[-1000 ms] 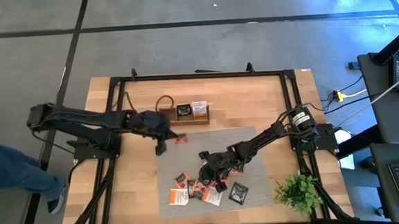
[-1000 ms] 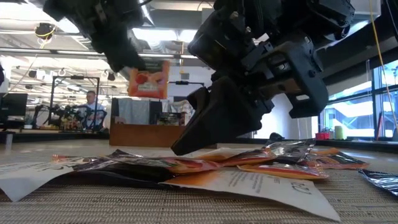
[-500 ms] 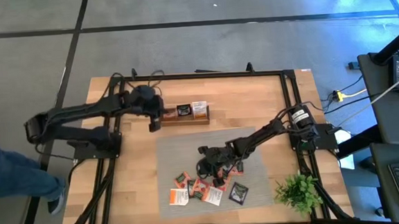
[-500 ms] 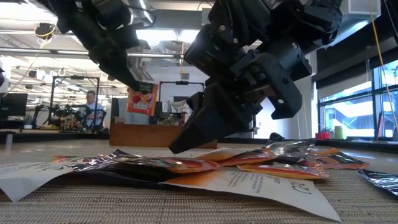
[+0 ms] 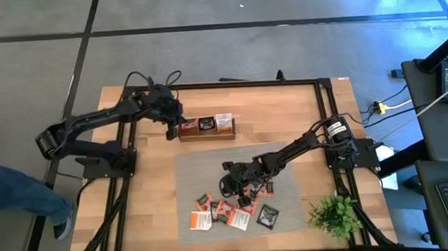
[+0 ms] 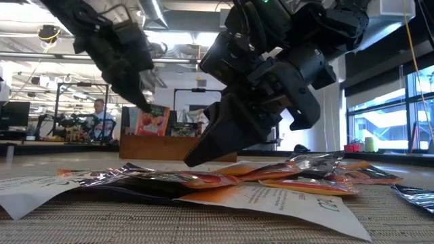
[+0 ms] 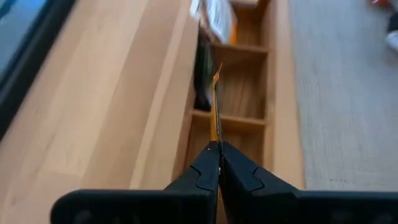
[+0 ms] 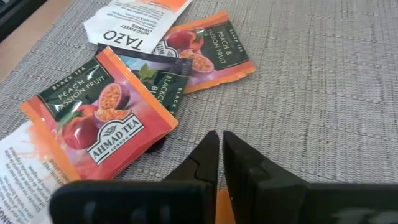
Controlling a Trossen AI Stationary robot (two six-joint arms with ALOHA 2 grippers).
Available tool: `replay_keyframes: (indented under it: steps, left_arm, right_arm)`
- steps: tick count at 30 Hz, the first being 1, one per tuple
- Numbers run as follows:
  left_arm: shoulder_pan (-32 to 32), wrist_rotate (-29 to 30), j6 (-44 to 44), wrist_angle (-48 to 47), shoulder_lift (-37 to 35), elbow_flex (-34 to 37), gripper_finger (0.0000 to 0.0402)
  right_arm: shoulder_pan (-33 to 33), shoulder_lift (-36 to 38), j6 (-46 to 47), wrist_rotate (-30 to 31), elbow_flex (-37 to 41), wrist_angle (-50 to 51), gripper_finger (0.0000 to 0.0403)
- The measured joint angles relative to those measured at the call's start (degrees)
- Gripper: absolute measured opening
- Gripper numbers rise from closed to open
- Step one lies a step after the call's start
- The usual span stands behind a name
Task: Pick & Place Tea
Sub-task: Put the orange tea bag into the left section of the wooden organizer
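Observation:
My left gripper (image 5: 174,129) is shut on an orange tea sachet (image 6: 152,120) at the left end of the brown three-compartment tray (image 5: 207,134). The left wrist view shows that sachet edge-on (image 7: 216,93) over the tray's end compartment. A dark sachet (image 5: 206,124) and a white-orange one (image 5: 224,122) stand in the other compartments. My right gripper (image 5: 230,181) is shut and hovers, tilted, just above the pile of loose sachets (image 5: 228,211) lying flat on the grey mat. Orange sachets (image 8: 102,115) lie just ahead of its fingertips. My left gripper pinches the orange sachet between its two fingers by its upper part (image 7: 217,142). The fingers (image 6: 137,100) slant down from above. The sachet hangs upright below them, edge toward the wrist camera, its lower end about level with the tray's rim.
The grey woven mat (image 5: 284,157) covers the table's near middle. A green leafy plant (image 5: 335,214) stands at the near right corner. A black frame (image 5: 221,85) runs along the table's edges. A person (image 6: 100,112) sits far behind in the room.
My left gripper has carried the orange sachet from over the mat's far left corner toward the far edge, to the tray's left end, and lowered it there. My right gripper has stayed low over the pile and shifted a little toward the far edge.

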State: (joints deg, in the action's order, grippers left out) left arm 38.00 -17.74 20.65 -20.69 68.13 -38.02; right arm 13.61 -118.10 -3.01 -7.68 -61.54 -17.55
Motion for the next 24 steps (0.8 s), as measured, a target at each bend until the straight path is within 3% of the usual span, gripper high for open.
replay_keyframes:
  steps: [13, 24]
  left_arm:
    - [3.9, 0.2, -0.8, 4.2, 8.6, 0.0, 0.0003]
    - [4.5, 0.3, -3.0, 5.2, 9.7, 0.0, 0.0013]
  right_arm:
    - [-0.7, 0.0, 0.7, 0.0, 0.0, 1.9, 0.0026]
    - [-1.0, 0.0, 1.0, 0.0, 0.0, 2.5, 0.0026]
